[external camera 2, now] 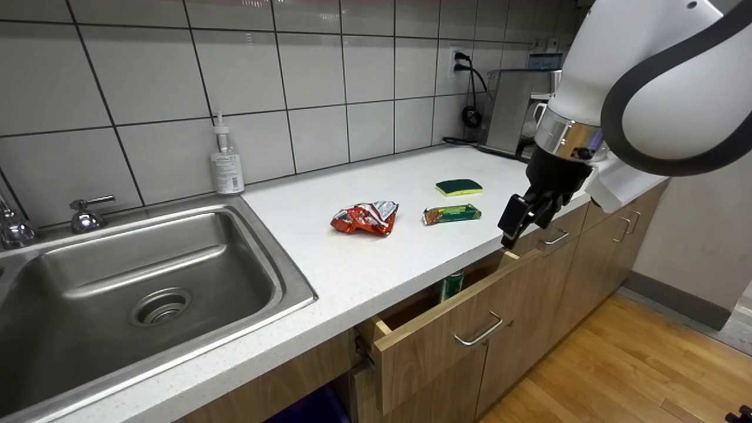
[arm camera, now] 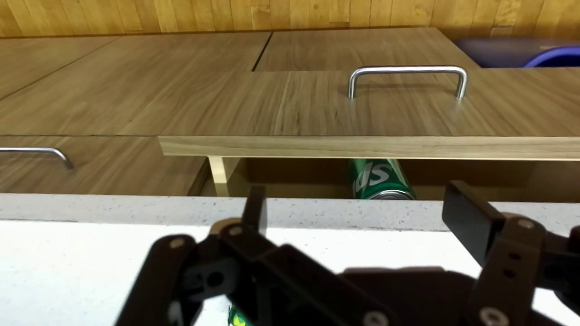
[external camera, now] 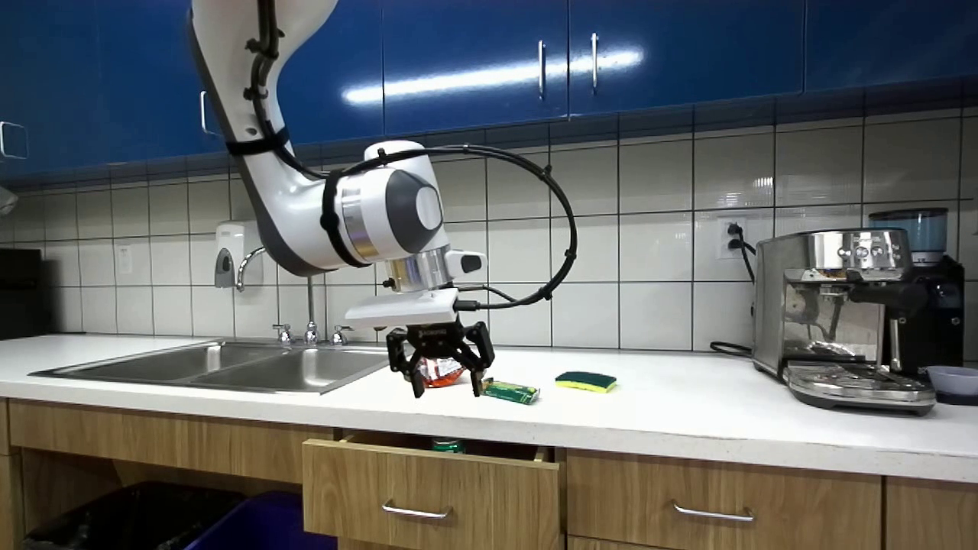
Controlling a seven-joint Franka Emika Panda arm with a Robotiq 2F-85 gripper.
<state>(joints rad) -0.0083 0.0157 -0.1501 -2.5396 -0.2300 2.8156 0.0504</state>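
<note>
My gripper (external camera: 448,389) hangs over the front of the counter, in the air, with its jaws wide apart and nothing between them. In the wrist view a green can (arm camera: 383,179) shows in the gap beyond the fingers, inside a pulled-out wooden drawer (arm camera: 299,147). An exterior view shows this can (external camera 2: 451,286) in the drawer (external camera 2: 464,338) too, partly hidden by the drawer front. On the counter lie a green wrapped bar (external camera 2: 452,214), a crumpled red and silver bag (external camera 2: 367,218) and a green and yellow sponge (external camera 2: 458,187). The gripper touches none of these.
A steel sink (external camera 2: 153,282) is set into the counter (external camera 2: 329,282) on one side. A coffee machine (external camera: 840,321) stands at the far side, and a pump bottle (external camera 2: 227,161) near the tiled wall. Blue cabinets (external camera: 474,61) hang above. The drawer handle (external camera 2: 480,332) sticks out.
</note>
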